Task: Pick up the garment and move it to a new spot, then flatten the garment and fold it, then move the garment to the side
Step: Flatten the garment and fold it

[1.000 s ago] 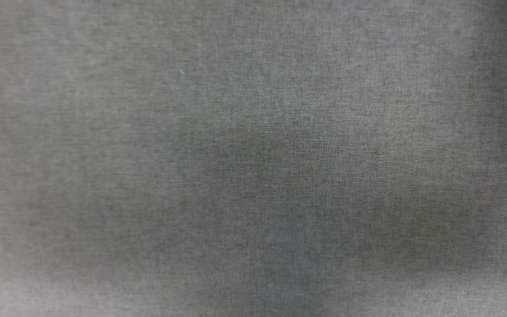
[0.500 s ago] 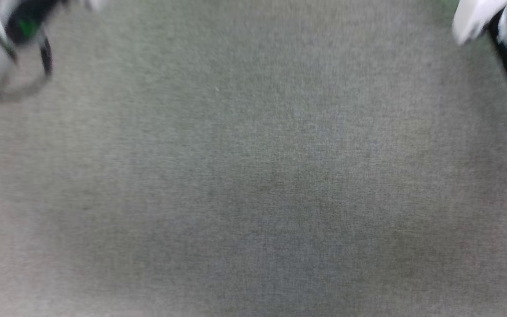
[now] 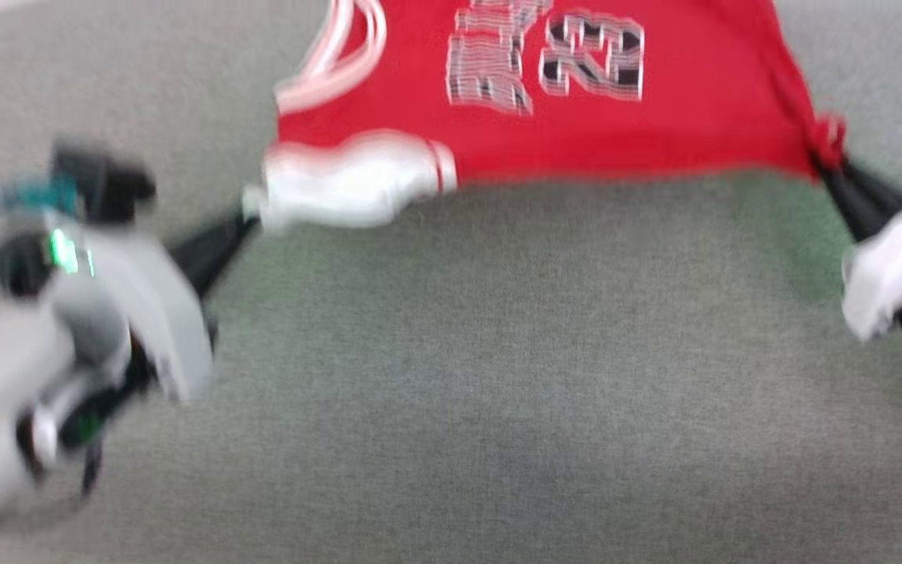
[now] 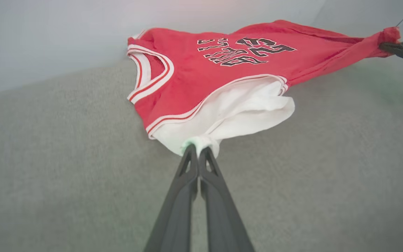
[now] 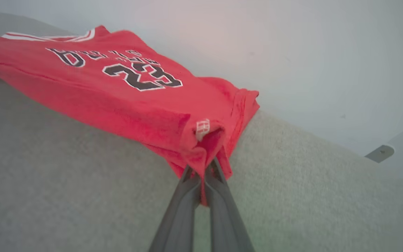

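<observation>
The garment's near side is held up above the surface (image 3: 498, 352) before me. It stretches between my left gripper (image 4: 198, 149) and right gripper (image 5: 205, 169).

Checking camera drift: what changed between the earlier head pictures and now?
The head camera moved: first bare grey surface, then arms at the top corners. Now the garment is in view, stretched between the left pincer, shut on its white sleeve, and the right pincer, shut on a red corner. The surface itself looks unchanged.
</observation>
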Available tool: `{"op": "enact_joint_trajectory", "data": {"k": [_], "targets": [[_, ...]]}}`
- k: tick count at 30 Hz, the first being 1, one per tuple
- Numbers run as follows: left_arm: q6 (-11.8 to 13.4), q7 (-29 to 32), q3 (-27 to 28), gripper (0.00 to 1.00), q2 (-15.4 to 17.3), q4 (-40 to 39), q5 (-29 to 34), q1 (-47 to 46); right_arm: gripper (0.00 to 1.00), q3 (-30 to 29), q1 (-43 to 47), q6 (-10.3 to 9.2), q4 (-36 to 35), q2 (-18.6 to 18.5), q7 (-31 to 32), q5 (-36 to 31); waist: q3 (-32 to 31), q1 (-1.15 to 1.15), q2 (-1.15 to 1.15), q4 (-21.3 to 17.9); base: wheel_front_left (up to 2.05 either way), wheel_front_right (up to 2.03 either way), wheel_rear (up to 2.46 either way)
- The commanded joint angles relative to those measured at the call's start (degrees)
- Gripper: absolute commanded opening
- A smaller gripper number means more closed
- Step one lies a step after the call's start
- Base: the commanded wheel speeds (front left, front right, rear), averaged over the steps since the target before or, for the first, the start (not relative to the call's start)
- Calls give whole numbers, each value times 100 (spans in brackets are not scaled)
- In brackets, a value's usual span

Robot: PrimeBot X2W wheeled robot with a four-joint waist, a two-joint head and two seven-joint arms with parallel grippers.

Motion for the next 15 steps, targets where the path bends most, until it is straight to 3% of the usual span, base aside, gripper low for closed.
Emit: {"op": "enact_joint_trajectory", "data": {"k": [1,8,15], "targets": [[141,-48,-17,0,113,-201,-46,261,0,-3,239,-6,-117,-111,47,45,-381,0,0,31,0,0,0],[1029,-300,-29,0,861,-1665,-533,1719,0,-286,1679,-6,-1201,-649,455,351,-651,0,0,20,0,0,0],[1616,-376,-36,0,1000,-2456,-1064,2924,0,-544,2904,-6,-2118,-1026,960,538,-829,0,0,46,0,0,0]]}}
